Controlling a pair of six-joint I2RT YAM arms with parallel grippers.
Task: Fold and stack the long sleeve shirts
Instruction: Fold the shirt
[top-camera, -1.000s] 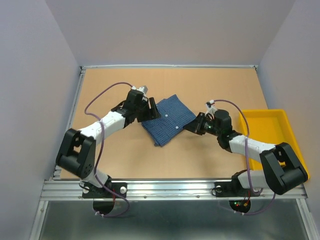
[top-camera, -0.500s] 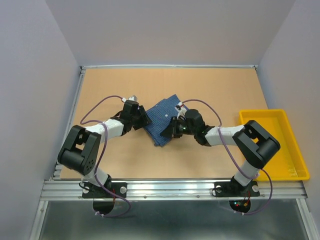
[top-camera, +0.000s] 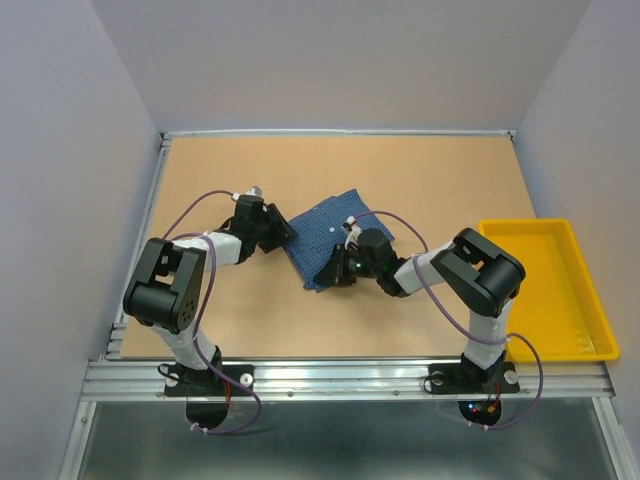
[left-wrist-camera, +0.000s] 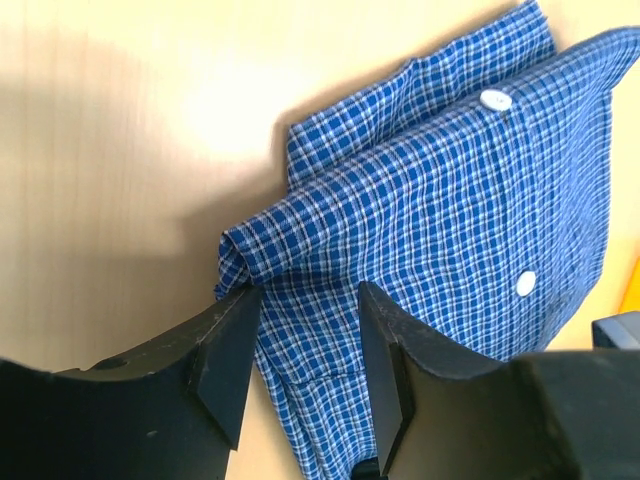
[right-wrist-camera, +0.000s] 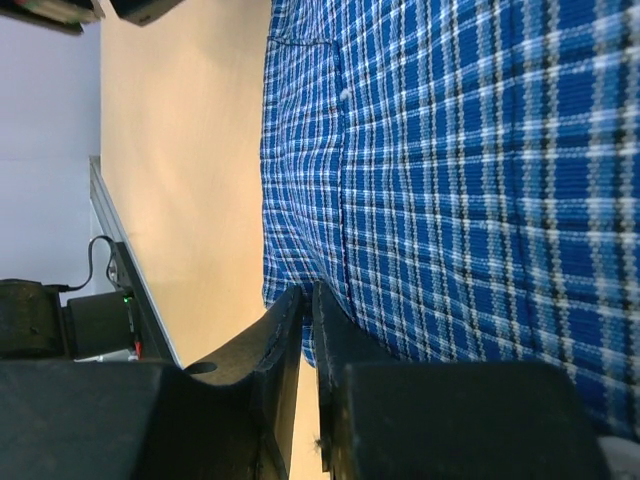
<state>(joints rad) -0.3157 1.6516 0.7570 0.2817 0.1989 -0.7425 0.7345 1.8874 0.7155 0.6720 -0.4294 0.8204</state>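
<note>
Moved leftward, the right claw (right-wrist-camera: 307, 290) is narrowed, any pinch on the shirt (top-camera: 322, 233) hidden; the left claw (left-wrist-camera: 305, 300) is held wide. Tan desk (top-camera: 450, 180), grey walls (top-camera: 340, 60).

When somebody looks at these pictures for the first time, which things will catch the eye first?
A folded blue checked shirt lies in the middle of the tan table. The left end effector straddles its folded corner, and the right end effector is closed at its near edge. A yellow tray sits at the right side of the table.
</note>
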